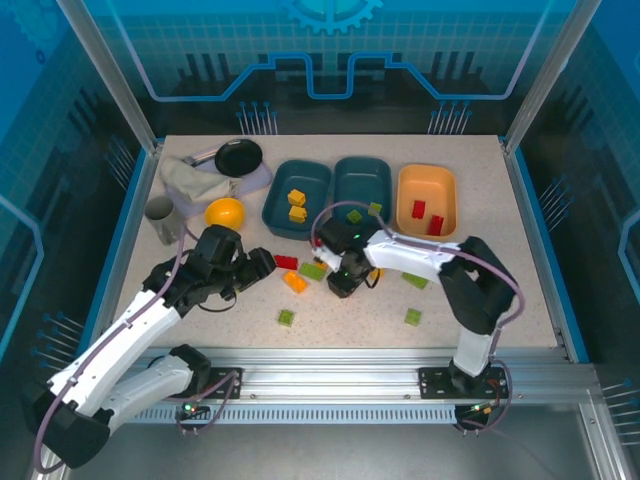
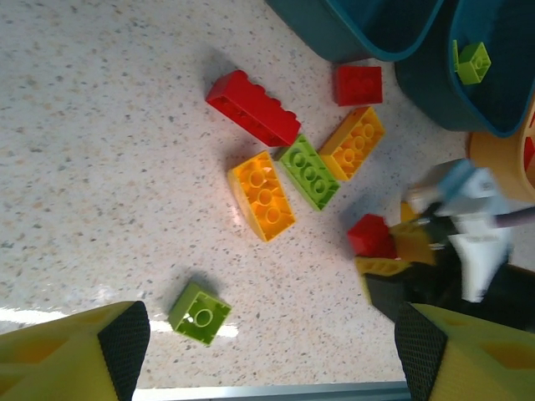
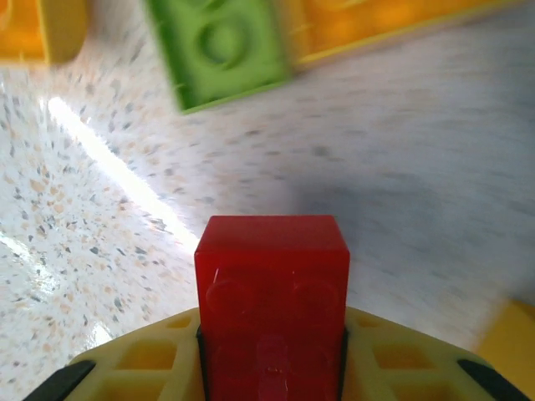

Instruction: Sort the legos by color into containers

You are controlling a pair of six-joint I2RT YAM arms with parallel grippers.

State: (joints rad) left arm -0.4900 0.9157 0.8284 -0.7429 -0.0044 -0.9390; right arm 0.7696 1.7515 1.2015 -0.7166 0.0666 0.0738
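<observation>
My right gripper [image 1: 347, 280] is shut on a small red square brick [image 3: 272, 292], held just above the table; the left wrist view shows this red brick [image 2: 371, 235] too. Beside it lie a green brick [image 3: 226, 46] and an orange-yellow one [image 3: 376, 25]. My left gripper [image 2: 272, 351] hangs open over the table near an upturned green square brick [image 2: 199, 312]. Beyond are a red oblong brick [image 2: 253, 107], a red square [image 2: 358, 84], and orange [image 2: 352, 142], green [image 2: 308, 170] and yellow [image 2: 262, 195] bricks. The left teal tray [image 1: 315, 180] holds yellow bricks, the middle teal tray [image 1: 362, 175] green ones, the orange tray [image 1: 427, 180] red ones.
A yellow bowl [image 1: 225, 212], a grey cup [image 1: 160, 218], a crumpled cloth [image 1: 195, 180] and a black pan [image 1: 238, 156] sit at the back left. Loose green bricks [image 1: 413, 316] lie near the front edge, by the metal rail [image 1: 330, 360].
</observation>
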